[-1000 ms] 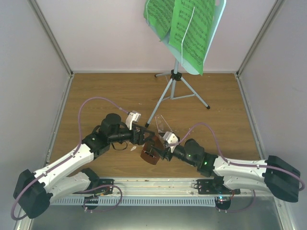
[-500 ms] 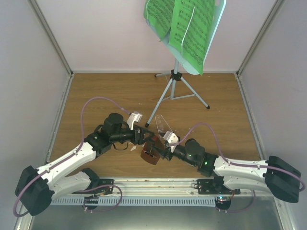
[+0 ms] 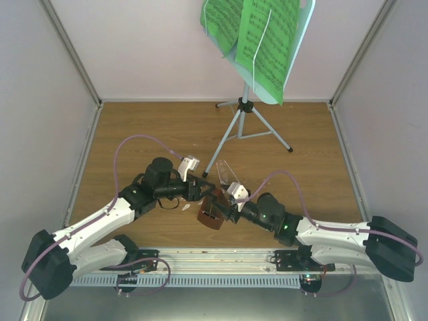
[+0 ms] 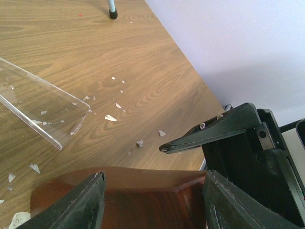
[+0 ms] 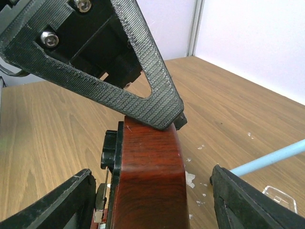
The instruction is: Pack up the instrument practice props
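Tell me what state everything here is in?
Music stand, upright on its tripod.
Green sheet-music pages, resting on the stand.
Metronome, cover off, between both jaws.
Clear cover, lying detached nearby.
Left arm, jaws straddling the metronome; grip unclear.
Right arm, jaws open, not touching it.

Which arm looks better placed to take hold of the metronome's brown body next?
Left, probably. Its hand sits around the brown metronome body, with one finger against its top edge. The right hand straddles the body too, but with a clear gap on one side.
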Controlling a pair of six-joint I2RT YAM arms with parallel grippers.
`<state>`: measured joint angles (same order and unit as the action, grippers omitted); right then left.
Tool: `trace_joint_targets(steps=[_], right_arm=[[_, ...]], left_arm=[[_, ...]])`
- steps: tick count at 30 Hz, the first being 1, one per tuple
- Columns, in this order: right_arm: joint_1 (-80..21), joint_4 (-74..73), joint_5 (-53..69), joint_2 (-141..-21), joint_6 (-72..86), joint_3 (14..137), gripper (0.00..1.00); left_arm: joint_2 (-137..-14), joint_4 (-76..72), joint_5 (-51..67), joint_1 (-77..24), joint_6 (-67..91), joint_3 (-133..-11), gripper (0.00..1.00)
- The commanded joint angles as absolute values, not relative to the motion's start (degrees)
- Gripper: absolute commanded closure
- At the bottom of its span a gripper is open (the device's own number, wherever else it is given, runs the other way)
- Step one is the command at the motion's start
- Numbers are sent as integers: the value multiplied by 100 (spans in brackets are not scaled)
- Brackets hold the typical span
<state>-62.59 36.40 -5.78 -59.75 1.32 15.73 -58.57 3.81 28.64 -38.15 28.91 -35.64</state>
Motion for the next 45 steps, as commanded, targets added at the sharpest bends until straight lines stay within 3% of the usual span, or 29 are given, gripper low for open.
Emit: trace_joint_targets(steps=[1, 16, 22, 25, 29, 33, 39, 45], right_arm=[[-6179, 3909, -679, -6038, 151, 1600, 33], [-6161, 3972, -712, -6052, 175, 1618, 32], [-6161, 3553, -722, -5862, 277, 1798, 9], [-6161, 3045, -703, -5581, 332, 1924, 1], [-6161, 1998, -679, -5042, 517, 2242, 0], [-6021, 1050, -1575, -4575, 1246, 2544, 0], [-4839, 767, -1346, -3991, 2048, 2143, 0], [-4240, 408, -1857, -3571, 2482, 1918, 0]], left_arm=[[-5849, 286, 2863, -3806, 2760, -3485, 43], [-5776, 430, 2545, -3814, 2784, -3483, 43], [-5480, 782, 1690, -3814, 2788, -3561, 31], [-5271, 990, 1241, -3814, 2746, -3594, 18], [-4955, 934, 1053, -3814, 2519, -3556, 2], [-4682, 574, 849, -4044, 2204, -3337, 2], [-4485, -444, 398, -5038, 1623, -2836, 1], [-4483, -150, 67, -5419, 1322, -2782, 1]])
